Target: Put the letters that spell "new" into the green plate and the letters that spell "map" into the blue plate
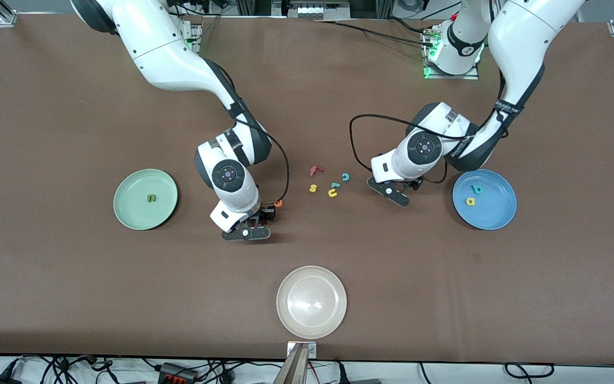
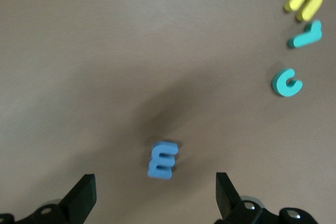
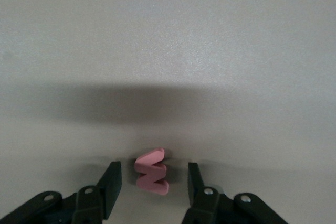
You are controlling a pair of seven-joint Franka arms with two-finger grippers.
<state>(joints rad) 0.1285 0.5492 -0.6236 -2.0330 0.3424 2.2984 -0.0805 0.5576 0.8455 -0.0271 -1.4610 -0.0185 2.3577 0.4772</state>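
Note:
My right gripper (image 3: 153,182) is low over the table, open, its fingers astride the pink "w" (image 3: 151,174) with a gap on each side. In the front view that gripper (image 1: 266,214) hides the "w", and the orange "e" (image 1: 279,202) lies just beside it. My left gripper (image 2: 156,190) is wide open, and the blue "m" (image 2: 163,159) lies on the table just ahead of its fingertips. Seen from the front, the left gripper (image 1: 412,185) hangs beside the blue plate (image 1: 493,218). That plate holds the teal "p" (image 1: 477,189) and the yellow "a" (image 1: 470,201). The green plate (image 1: 131,210) holds the olive "n" (image 1: 151,198).
Loose letters lie mid-table between the grippers: red "f" (image 1: 316,170), yellow "s" (image 1: 313,188), teal "c" (image 1: 345,176), another teal letter (image 1: 334,185) and yellow "u" (image 1: 332,193). A cream-white plate (image 1: 311,320) sits nearest the front camera.

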